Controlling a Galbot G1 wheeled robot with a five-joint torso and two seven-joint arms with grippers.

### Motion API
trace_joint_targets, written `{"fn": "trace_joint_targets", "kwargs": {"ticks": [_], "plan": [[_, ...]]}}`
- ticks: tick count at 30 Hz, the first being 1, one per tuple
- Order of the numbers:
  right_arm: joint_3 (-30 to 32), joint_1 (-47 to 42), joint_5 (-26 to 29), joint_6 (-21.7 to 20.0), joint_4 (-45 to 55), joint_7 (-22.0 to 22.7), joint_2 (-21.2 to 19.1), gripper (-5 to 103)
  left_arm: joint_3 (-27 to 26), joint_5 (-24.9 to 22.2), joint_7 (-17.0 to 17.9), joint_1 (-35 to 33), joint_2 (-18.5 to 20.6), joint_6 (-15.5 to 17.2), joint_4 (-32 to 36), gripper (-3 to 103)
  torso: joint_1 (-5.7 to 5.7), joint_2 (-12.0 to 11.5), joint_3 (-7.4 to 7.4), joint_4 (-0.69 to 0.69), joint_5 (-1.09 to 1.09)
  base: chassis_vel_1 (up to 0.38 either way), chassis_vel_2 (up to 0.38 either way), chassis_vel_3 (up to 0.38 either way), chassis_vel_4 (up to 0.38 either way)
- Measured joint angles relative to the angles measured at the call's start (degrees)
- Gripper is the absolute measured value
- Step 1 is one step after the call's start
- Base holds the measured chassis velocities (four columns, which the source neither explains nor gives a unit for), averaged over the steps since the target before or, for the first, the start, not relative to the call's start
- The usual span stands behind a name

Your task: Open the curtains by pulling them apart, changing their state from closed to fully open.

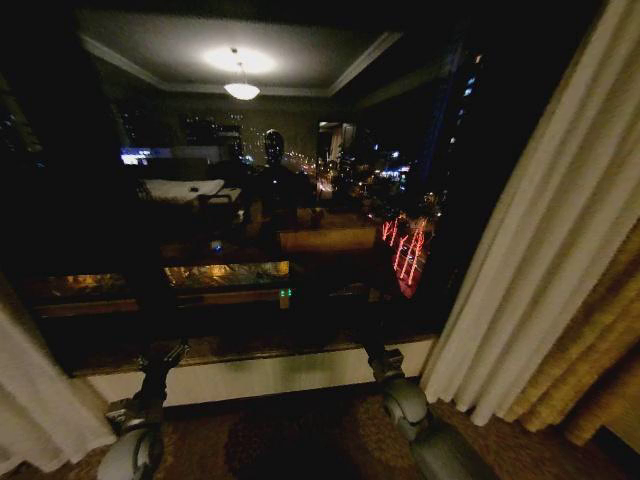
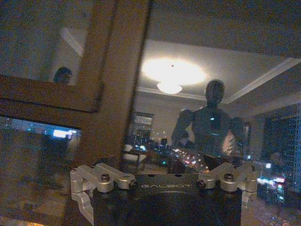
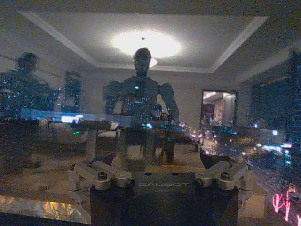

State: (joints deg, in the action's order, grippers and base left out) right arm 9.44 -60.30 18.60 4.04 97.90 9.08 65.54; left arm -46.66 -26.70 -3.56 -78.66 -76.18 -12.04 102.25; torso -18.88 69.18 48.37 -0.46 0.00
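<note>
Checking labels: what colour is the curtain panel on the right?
Cream-white with vertical pleats; the curtain shows best in the head view, beside a golden-mustard drape.

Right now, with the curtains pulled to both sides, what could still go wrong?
Both arms reach toward the dark window glass; the left pincer and right pincer, both spread open, might bump it. The right sheer curtain hangs beside the right arm and could snag. The left sheer curtain could too.

A hotel-like bedroom at night: a bed (image 1: 185,188) and ceiling lamp (image 1: 241,90) mirrored in a curtained city-view window (image 1: 250,150).
</note>
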Motion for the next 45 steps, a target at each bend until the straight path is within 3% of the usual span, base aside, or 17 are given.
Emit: {"fn": "trace_joint_targets", "kwargs": {"ticks": [32,45], "plan": [[0.00,0.00,0.00,-0.01,0.00,0.00,0.00,100,0.00,0.00,0.00,0.00,0.00,0.00,0.00,100,0.00,0.01,0.00,0.01,-0.01,0.350,0.354,-0.349,-0.349],[0.02,0.01,0.00,-0.01,0.00,0.01,-0.02,100,0.04,0.00,-0.01,0.00,-0.02,0.00,0.00,100,0.00,0.00,0.00,-0.02,0.02,0.071,0.064,-0.073,-0.083]]}}
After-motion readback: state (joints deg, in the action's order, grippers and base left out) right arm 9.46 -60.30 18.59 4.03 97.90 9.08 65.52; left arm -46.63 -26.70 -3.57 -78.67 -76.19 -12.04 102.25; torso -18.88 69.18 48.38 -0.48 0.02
